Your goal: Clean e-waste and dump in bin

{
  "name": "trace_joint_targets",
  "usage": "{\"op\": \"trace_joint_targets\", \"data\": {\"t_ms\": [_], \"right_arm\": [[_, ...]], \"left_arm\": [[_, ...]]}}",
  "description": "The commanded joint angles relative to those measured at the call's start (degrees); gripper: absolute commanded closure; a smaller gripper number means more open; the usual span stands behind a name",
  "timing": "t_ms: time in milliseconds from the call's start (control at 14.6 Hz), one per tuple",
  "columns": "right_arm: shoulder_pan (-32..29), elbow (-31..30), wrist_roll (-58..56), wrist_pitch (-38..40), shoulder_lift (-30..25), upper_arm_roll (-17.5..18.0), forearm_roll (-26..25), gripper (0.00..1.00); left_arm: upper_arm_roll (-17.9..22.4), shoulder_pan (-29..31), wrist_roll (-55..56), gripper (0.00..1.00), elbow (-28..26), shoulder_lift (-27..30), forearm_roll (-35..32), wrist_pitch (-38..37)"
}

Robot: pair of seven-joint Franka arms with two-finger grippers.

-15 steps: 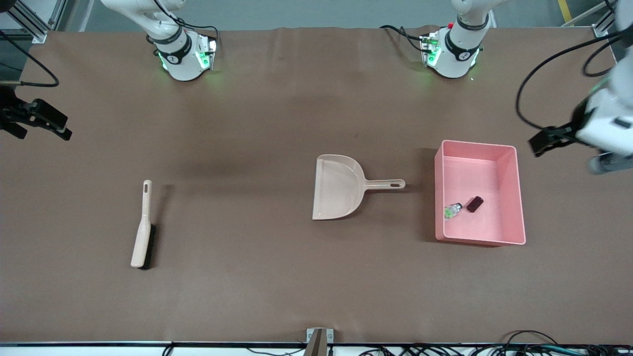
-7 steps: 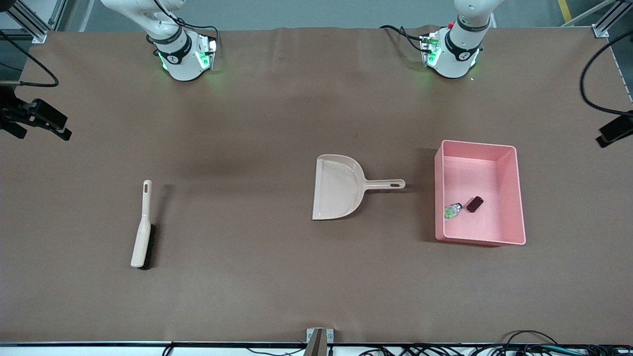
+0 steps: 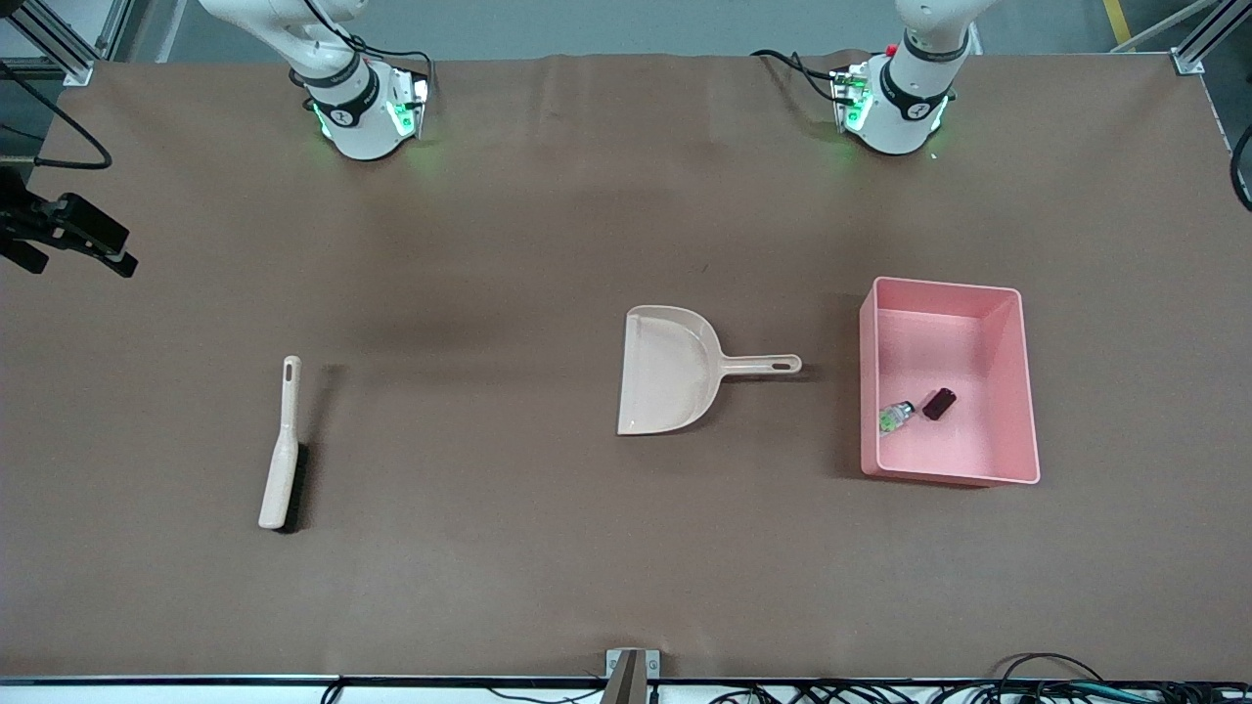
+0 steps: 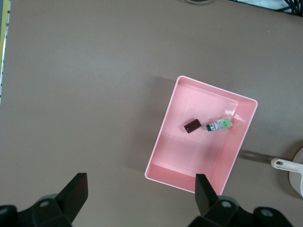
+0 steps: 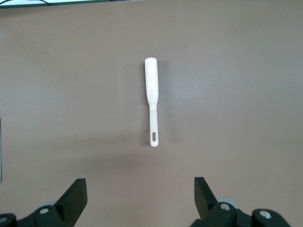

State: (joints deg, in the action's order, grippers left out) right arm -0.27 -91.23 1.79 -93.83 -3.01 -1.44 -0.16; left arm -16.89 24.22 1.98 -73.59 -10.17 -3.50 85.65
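both bits of e-waste, the white component point(image 3: 896, 417) with its green tip and the small maroon block point(image 3: 939, 403), lie side by side in the pink bin point(image 3: 1017, 391) toward the left arm's end, so the dumping looks done. the beige dustpan point(image 3: 670, 370) and brush point(image 3: 281, 450) lie flat and apart on the brown table cover point(image 3: 548, 548), apparently set down. the left gripper point(image 4: 141, 193) hangs high over the bin and the right gripper point(image 5: 140, 196) over the brush, both with fingers spread wide and holding nothing.

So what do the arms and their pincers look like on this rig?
White rounded arm bases with black rings and green lights, black cables trailing. The left pincer and right pincer each have two black wedge-shaped fingers on a dark body with round screws. Both stand open.
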Motion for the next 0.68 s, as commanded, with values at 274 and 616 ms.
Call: {"op": "trace_joint_targets", "data": {"t_ms": [274, 616], "right_arm": [[-0.08, 0.35, 0.67, 0.4, -0.07, -0.14, 0.77, 0.0], [-0.26, 0.17, 0.85, 0.4, -0.07, -0.14, 0.77, 0.0]], "left_arm": [[10.64, -17.87, 0.04, 0.0, -1.9, 1.56, 0.24, -0.48], [10.82, -22.18, 1.18, 0.0, -1.9, 1.12, 0.42, -1.1]]}}
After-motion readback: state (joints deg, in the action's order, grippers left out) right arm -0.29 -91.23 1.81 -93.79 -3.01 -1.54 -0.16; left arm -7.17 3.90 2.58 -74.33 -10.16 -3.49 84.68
